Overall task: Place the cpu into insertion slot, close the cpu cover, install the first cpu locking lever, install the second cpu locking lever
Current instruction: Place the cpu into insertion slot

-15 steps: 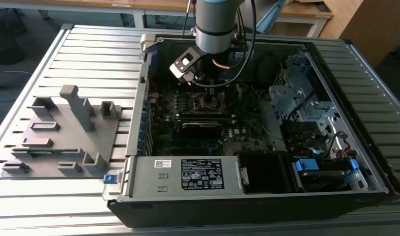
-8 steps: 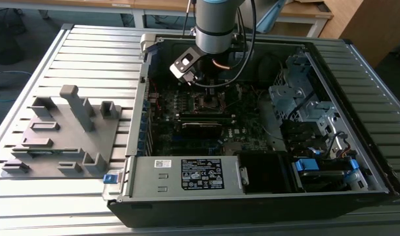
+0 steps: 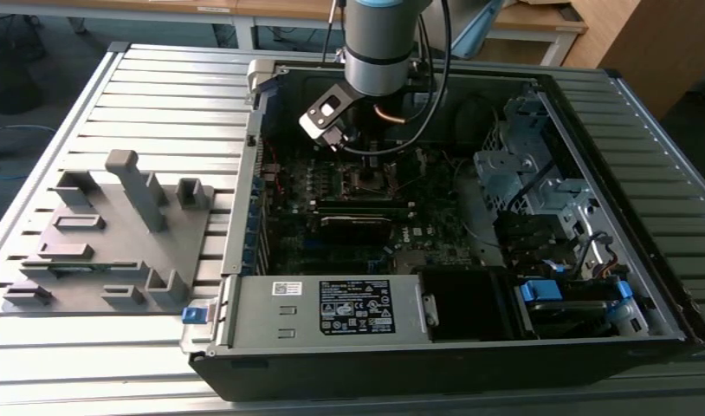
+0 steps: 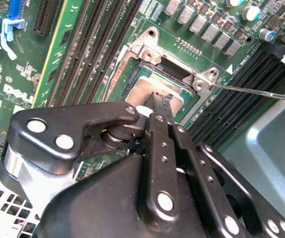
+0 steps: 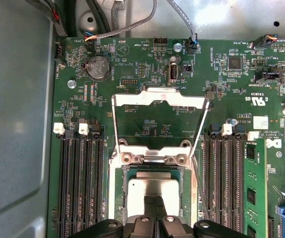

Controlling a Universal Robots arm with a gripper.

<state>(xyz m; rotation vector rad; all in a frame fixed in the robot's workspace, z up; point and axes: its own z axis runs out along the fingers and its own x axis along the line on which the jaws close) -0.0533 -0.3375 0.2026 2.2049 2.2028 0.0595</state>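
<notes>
An open computer case holds a motherboard, and the arm reaches down into it. In the first wrist view the cpu lies flat in the insertion slot. The gripper has its 2 fingers drawn together, tips on the cpu's silver top, seemingly to seat it. The cpu cover stands swung open beyond the socket, leaving access from above

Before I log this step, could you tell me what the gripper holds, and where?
Nothing seems held: the gripper is shut above the cpu lying in the insertion slot.
</notes>
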